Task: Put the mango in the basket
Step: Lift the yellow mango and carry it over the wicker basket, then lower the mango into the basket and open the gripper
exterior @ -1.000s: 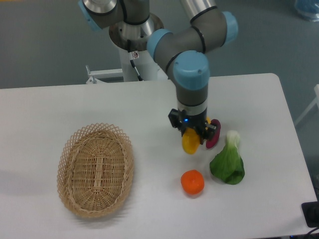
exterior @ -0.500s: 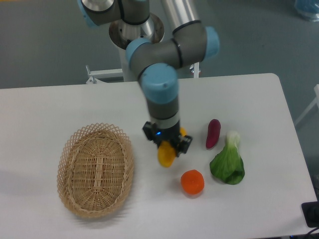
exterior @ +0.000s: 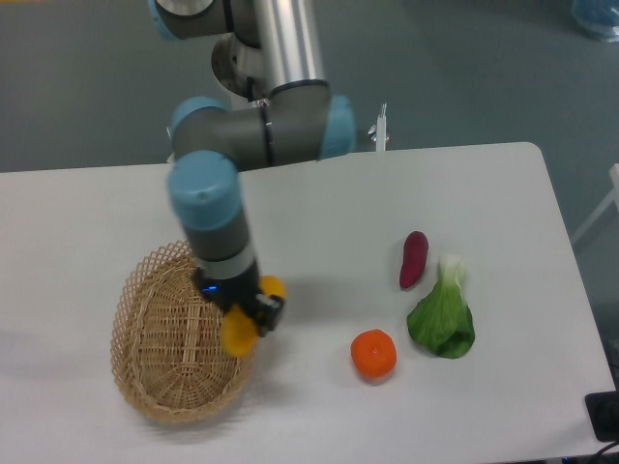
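Since half a second before, my arm had swung left across the table, carrying the mango from the middle of the tabletop to the right side of the basket. My gripper was clamped on the mango, fingers pressed to either side of it, with its yellow ends showing above and below them. It hung over the basket's right rim, overlapping the lacy edge from the camera's angle; I could not tell whether it touched the wicker.

No writing or labels could be read anywhere; only a small blue light glowed on my wrist just above the fingers.

To the right, well apart from me, lay the round orange fruit nearest the front edge, the leafy green vegetable to its right, and the dark purple-red oblong vegetable just beyond them, close beside the green's pale stem. None of them lay between me and the basket.

What showed of the basket's inside, left of my arm, held nothing. It sat on the white table at the near left.
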You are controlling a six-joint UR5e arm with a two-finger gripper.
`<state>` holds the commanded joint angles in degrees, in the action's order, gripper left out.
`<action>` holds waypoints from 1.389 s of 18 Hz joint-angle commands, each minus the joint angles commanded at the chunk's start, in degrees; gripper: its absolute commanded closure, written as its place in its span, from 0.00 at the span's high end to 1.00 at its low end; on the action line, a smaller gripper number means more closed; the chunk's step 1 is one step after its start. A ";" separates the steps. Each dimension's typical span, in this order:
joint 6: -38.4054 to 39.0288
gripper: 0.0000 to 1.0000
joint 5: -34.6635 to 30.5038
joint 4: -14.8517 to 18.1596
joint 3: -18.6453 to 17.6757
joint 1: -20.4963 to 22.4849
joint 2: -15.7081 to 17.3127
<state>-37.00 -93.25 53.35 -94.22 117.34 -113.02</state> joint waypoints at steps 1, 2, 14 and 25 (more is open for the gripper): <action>0.09 0.47 0.00 -0.09 0.00 -0.71 -0.53; 0.00 0.47 0.00 -0.09 0.00 -1.23 -1.14; -0.09 0.53 0.00 -1.23 -0.26 -4.05 -5.19; -0.09 0.75 0.00 -1.58 -0.44 -4.14 -6.16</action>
<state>-37.09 -93.25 51.77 -94.66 113.20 -119.18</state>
